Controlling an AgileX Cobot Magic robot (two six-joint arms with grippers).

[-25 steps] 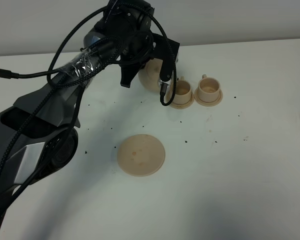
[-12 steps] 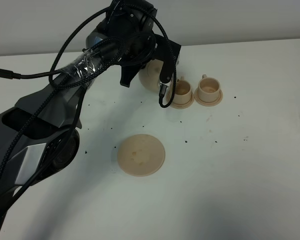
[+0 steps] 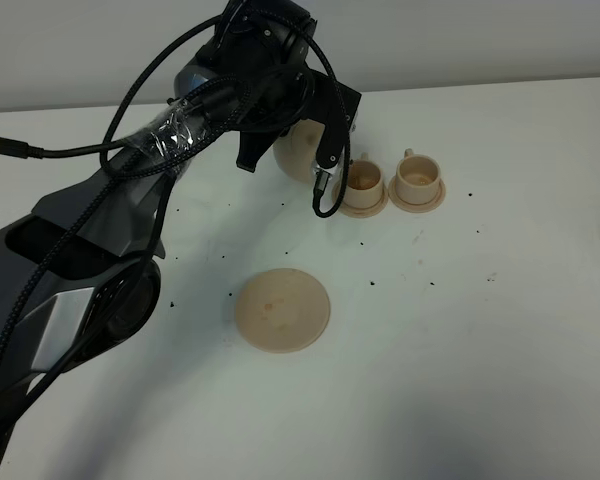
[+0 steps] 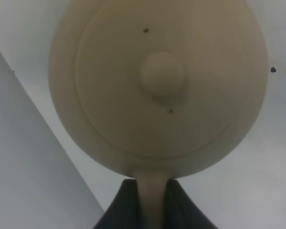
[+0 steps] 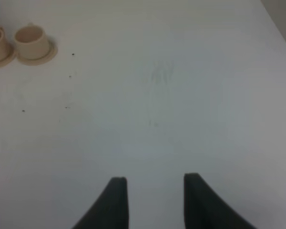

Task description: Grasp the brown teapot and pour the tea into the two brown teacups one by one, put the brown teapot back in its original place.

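Brown teapot (image 3: 292, 158) drifted slightly from nearer teacup (image 3: 364, 178) — left claw (image 4: 151, 185) pinching it.

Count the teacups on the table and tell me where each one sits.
2. One teacup stands right beside the teapot; the other teacup stands just right of the first. The arm may hide others.

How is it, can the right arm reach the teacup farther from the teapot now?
Probably yes: the right end effector is open, and only bare table lies between it and that teacup. The left end effector, shut on the teapot, is by the other teacup.
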